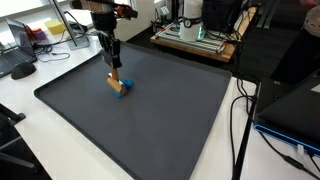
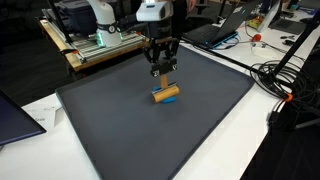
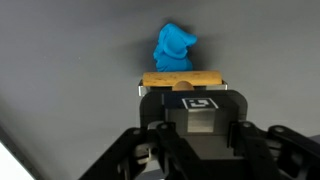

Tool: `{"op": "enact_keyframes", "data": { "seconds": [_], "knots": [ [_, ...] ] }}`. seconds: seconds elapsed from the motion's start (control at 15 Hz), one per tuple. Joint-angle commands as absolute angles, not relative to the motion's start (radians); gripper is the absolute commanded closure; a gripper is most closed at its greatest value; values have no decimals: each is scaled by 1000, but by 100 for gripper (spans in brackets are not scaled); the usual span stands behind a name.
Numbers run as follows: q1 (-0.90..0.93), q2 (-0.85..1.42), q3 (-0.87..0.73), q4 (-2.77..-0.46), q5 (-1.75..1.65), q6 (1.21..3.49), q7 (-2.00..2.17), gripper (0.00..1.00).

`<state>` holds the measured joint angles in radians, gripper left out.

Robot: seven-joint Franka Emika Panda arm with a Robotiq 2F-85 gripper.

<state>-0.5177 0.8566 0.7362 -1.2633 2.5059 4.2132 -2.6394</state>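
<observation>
Near the middle of the dark mat (image 2: 130, 130), the tool (image 2: 165, 76) hangs with jaws drawn narrow, holding a wooden roller (image 2: 166, 95). Every view shows the blue piece (image 3: 174, 48) beside it as a small lump. Around the mat lies a white tabletop (image 2: 235, 135), with cluttered lab benches behind.

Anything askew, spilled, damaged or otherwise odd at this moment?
Nothing stands out. The gripper has its jaws closed on the wooden roller's handle, with the blue lump right beside the roller, over the dark mat. No spill or damage shows, and the mat lies flat.
</observation>
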Motion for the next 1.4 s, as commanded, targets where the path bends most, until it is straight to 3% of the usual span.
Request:
{"op": "enact_keyframes", "data": {
  "seconds": [0.0, 1.33],
  "knots": [
    [-515, 918, 729, -1301, 2514, 4263, -2664, 78],
    [-545, 886, 765, -1370, 2517, 4258, -2649, 78]
  ]
}}
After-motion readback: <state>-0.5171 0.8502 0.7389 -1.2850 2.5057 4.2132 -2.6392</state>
